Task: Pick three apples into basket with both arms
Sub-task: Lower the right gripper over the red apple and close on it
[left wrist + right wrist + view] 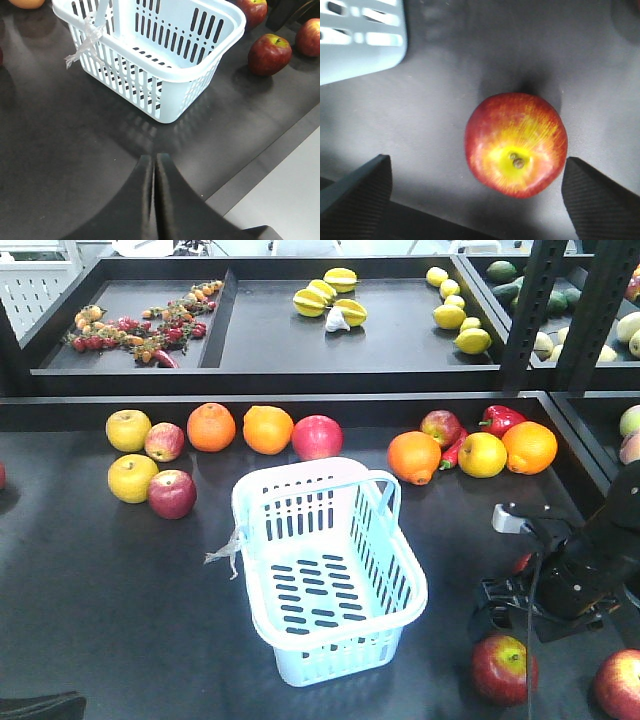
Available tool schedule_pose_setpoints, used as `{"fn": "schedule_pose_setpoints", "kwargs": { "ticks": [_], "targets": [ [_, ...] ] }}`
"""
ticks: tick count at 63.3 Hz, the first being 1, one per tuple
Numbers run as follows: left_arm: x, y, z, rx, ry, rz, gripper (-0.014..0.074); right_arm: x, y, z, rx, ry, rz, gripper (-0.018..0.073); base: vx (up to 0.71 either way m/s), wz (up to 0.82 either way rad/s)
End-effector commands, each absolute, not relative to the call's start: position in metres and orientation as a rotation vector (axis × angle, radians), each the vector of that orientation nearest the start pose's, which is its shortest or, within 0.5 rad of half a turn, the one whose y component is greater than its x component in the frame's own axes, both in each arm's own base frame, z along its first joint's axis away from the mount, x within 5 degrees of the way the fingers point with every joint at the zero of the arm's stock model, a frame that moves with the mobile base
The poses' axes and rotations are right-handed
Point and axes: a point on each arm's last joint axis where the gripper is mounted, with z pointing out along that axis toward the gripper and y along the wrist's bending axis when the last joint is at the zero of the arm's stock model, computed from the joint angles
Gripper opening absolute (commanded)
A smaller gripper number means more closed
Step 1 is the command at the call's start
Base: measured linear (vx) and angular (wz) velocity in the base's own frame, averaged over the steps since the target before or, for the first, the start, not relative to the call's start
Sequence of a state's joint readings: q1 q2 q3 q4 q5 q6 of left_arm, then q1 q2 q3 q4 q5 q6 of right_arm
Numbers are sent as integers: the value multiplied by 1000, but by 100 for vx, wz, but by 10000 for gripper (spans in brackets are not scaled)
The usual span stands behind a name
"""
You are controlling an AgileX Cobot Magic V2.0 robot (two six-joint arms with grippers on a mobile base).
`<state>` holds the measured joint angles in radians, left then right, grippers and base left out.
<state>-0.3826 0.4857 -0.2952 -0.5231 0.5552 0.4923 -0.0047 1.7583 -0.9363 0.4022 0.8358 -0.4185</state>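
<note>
Between the spread fingers of the right gripper (475,162), on the dark table (100,620) just right of the basket (320,585), sits a red apple (516,144). Neither finger touches it, and table shows on both sides. Its skin is deep red, with yellow streaks fanning out from a bright yellow patch round the stem hollow. It stands stem up, the short brown stem facing the wrist camera; being round, it shows no long axis. Two more red apples lie close by, one (505,668) partly hidden behind the right arm (590,560) and one (620,685) at the right border of the front view. The pale-blue basket stands upright, its long axis running from far left to near right. The left gripper (152,170) hovers over the table near of the basket, fingers pressed together on nothing.
</note>
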Motion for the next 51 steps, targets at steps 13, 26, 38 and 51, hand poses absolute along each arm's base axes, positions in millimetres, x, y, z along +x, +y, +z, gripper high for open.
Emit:
{"fn": "schedule_pose_setpoints", "kwargs": {
  "ticks": [13, 26, 38, 51],
  "targets": [
    [82, -58, 248, 543, 2036, -503, -7, 306, 21, 150, -157, 3018, 388, 641, 0, 0],
    [82, -58, 248, 542, 2035, -502, -7, 308, 18, 135, -146, 3066, 353, 636, 0, 0],
    [82, -58, 248, 541, 2033, -501, -7, 308, 18, 124, -143, 3100, 354, 631, 0, 0],
    [82, -58, 248, 540, 2032, -501, -7, 309, 18, 119, -131, 3115, 356, 590, 0, 0]
  ]
}}
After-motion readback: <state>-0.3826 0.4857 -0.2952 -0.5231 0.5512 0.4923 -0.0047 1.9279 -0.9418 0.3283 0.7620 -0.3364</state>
